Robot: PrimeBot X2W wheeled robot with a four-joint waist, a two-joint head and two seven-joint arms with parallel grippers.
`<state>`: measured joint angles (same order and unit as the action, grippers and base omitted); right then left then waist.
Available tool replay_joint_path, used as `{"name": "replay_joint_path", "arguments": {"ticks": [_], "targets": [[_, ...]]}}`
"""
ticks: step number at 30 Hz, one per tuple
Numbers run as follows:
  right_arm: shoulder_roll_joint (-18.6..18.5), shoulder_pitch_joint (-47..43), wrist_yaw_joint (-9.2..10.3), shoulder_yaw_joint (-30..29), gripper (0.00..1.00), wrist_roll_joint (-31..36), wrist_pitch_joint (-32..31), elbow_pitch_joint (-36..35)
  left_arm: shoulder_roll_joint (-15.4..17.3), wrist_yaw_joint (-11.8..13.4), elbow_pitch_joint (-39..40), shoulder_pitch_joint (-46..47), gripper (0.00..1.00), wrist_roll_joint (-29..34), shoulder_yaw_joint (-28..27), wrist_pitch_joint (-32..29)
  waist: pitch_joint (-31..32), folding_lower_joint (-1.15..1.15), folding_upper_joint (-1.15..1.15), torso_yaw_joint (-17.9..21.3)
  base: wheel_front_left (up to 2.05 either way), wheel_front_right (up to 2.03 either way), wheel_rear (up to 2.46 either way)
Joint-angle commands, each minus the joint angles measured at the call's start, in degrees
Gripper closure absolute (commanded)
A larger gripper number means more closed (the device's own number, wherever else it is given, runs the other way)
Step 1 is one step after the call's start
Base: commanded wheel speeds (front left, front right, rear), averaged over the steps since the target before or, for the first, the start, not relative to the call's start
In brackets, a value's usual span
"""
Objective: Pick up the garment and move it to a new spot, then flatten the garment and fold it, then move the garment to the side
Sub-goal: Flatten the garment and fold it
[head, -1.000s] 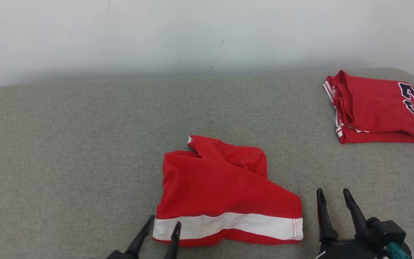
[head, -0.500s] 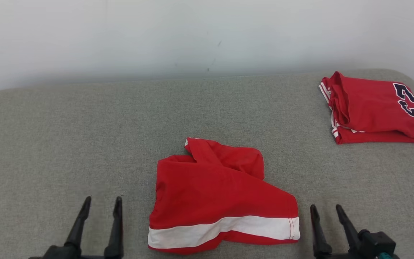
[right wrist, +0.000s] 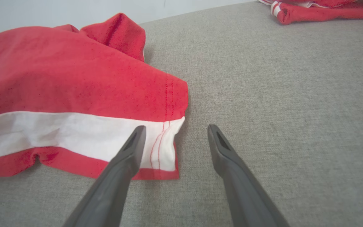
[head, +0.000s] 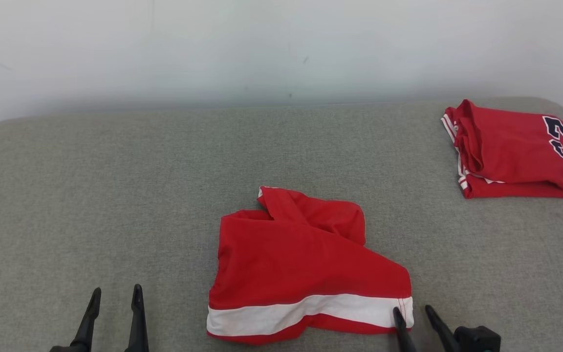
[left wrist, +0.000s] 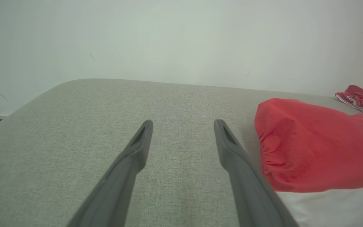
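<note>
Lying rumpled, red garment [head: 306,264] — broad white band [head: 306,309], left gripper [head: 118,288] and right gripper [head: 412,308] both apart.

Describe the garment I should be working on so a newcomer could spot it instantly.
On the grey padded surface, look at the middle, towards its near edge. The rumpled red garment lies there. Unlike the folded red jersey with dark numerals at the far right corner, it carries a broad white band across its near side.

left gripper [head: 117,288]: I moved it away from garment [head: 301,264], out left | right gripper [head: 412,309]: I drew it back to hem corner [head: 405,304]
</note>
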<state>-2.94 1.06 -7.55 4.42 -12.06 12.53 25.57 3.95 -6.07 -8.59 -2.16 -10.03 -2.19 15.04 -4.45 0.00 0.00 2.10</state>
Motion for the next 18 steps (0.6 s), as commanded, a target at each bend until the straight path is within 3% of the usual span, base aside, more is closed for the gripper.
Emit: {"name": "replay_joint_path", "arguments": {"ticks": [1,3,4,5,6,7,8,13,18], "targets": [[0.12,0.51,0.16,0.65,0.00,-0.53,-0.63,1.09,-0.41,-0.37,-0.55,-0.32,0.00,0.61,-0.34,0.09,0.15,0.00,0.00,-0.66,0.00,0.00,0.00],[0.09,0.97,0.16,1.08,0.00,-0.77,-1.16,1.81,-0.66,-0.36,-0.86,-0.28,0.00,0.83,-0.42,0.09,0.25,0.00,0.00,-0.98,0.00,0.00,0.00],[0.09,1.07,0.16,1.39,0.26,-0.86,-1.56,2.34,-0.75,-0.41,-0.98,-0.23,0.00,0.96,-0.44,0.09,0.29,0.00,0.00,-1.15,0.00,0.00,0.00],[0.09,1.07,0.16,1.39,0.26,-0.86,-1.56,2.34,-0.75,-0.41,-0.98,-0.23,0.00,0.96,-0.44,0.09,0.29,0.00,0.00,-1.15,0.00,0.00,0.00],[0.04,1.14,0.16,1.68,0.61,-1.12,-1.84,2.72,-0.81,-0.50,-1.07,-0.19,0.00,0.98,-0.44,0.09,0.32,0.00,0.00,-1.30,0.00,0.00,0.00],[-0.09,1.26,0.16,1.88,0.72,-1.25,-1.86,2.99,-0.85,-0.57,-1.15,-0.12,0.00,1.02,-0.40,0.09,0.34,0.00,0.00,-1.45,0.00,0.00,0.00],[-0.36,1.42,0.16,2.08,1.00,-1.25,-1.53,3.15,-0.89,-0.65,-1.25,-0.06,0.00,1.06,-0.38,0.09,0.37,0.00,0.00,-1.58,0.00,0.00,0.00],[-1.93,2.87,0.16,1.18,1.00,-1.28,-0.42,3.45,-1.07,-0.83,-1.50,0.07,0.00,1.09,-0.42,0.09,0.28,0.00,0.00,-1.56,0.00,0.00,0.00],[-5.08,4.02,0.16,-3.59,1.00,-0.95,0.64,1.90,-1.09,-0.96,-2.04,0.14,0.00,0.48,0.07,0.09,0.04,0.00,0.00,-1.01,0.00,0.00,0.00]]}}
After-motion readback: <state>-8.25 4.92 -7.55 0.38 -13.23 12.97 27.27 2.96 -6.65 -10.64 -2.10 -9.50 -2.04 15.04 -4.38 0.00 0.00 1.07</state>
